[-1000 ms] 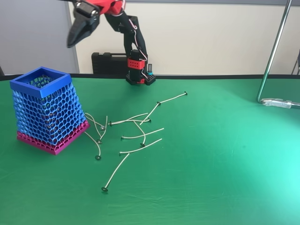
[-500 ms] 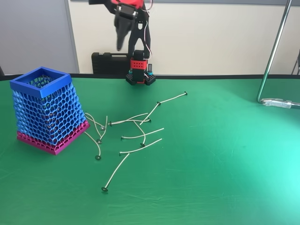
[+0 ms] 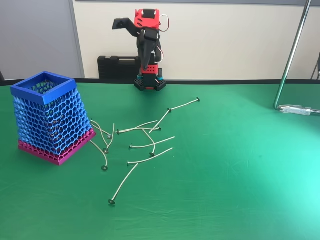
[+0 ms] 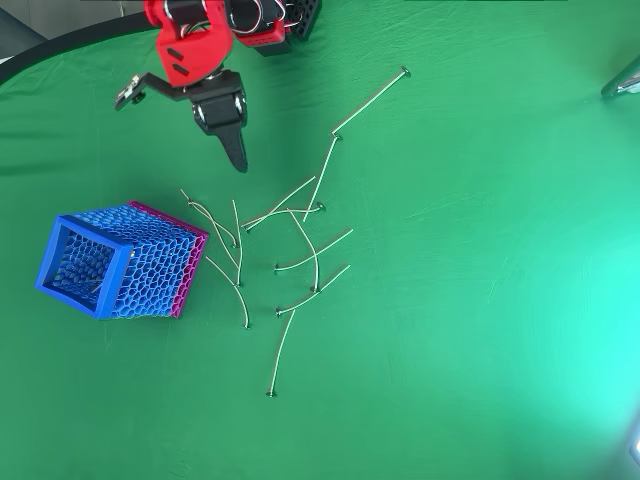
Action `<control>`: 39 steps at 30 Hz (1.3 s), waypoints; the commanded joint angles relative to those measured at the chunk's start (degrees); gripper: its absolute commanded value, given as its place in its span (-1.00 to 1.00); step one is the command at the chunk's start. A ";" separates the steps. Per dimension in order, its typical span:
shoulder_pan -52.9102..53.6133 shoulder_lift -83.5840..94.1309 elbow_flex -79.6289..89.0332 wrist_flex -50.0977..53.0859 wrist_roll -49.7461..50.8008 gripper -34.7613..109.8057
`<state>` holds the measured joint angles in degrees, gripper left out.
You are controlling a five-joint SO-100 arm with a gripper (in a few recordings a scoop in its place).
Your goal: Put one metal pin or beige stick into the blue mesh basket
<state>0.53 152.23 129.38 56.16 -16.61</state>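
Overhead view: fingers (image 4: 238,158) pressed together with nothing between them, raised above the desk (image 4: 480,300), sticks (image 4: 300,250) scattered just beyond their tips, basket (image 4: 110,262) further off to one side, likely drawing back to rest.

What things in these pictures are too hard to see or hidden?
- Inside the blue mesh basket: the fixed view sees it from the side, so the walls hide it; in the overhead view one thin stick seems to lie there, too small to be sure.
- The sticks' heads: too small to tell apart.
- The hand: fingers look together, but nothing tiny between them could be made out.
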 commanded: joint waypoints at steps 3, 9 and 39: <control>-1.58 9.05 11.25 -2.81 0.88 -0.51; -3.52 19.25 22.15 -5.45 1.14 -0.51; -2.90 36.74 46.23 -12.48 6.68 -0.51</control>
<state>-2.72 187.73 174.90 44.56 -10.28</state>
